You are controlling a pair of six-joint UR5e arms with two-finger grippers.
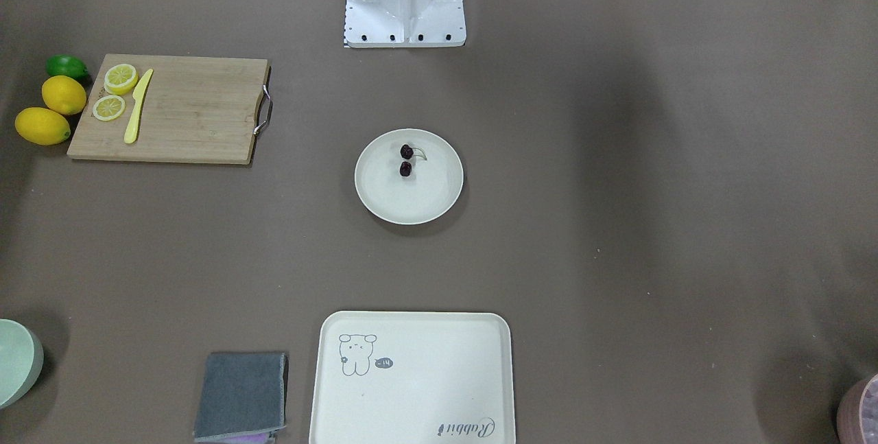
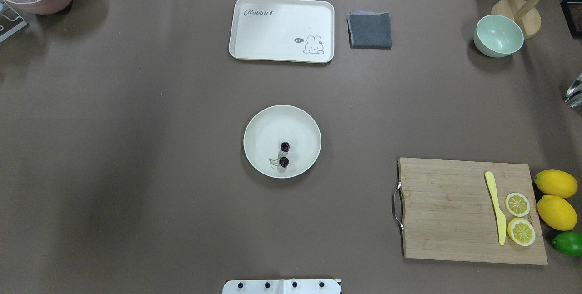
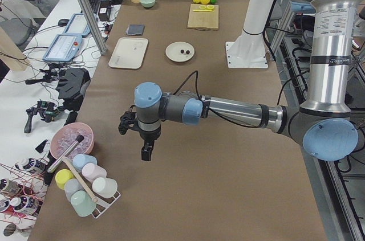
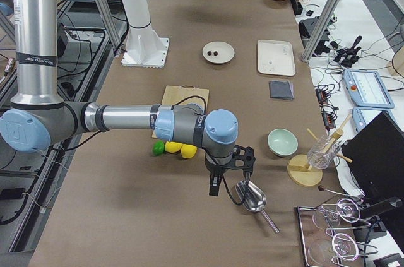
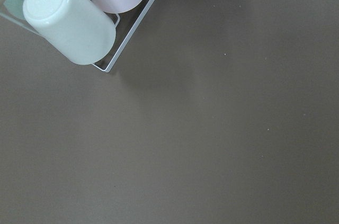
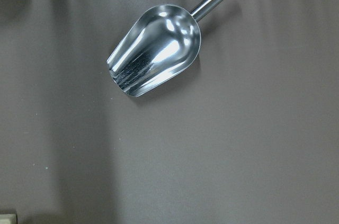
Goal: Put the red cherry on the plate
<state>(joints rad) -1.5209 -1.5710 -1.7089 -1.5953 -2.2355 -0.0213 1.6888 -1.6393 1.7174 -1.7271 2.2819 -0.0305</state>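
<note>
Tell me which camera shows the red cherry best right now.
Overhead exterior: the red cherry lies unobstructed on the plate, with both fruits and the stem clear. Exterior front-facing shows the same pair nearly as well. Both side views show only dark specks on the far plate. Neither wrist view shows it.

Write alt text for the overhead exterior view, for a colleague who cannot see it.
The red cherry lies on the round cream plate at the table's centre. At the top sit a cream rabbit tray and a folded grey cloth; at lower right a wooden cutting board carries a yellow knife and two lemon slices.
</note>
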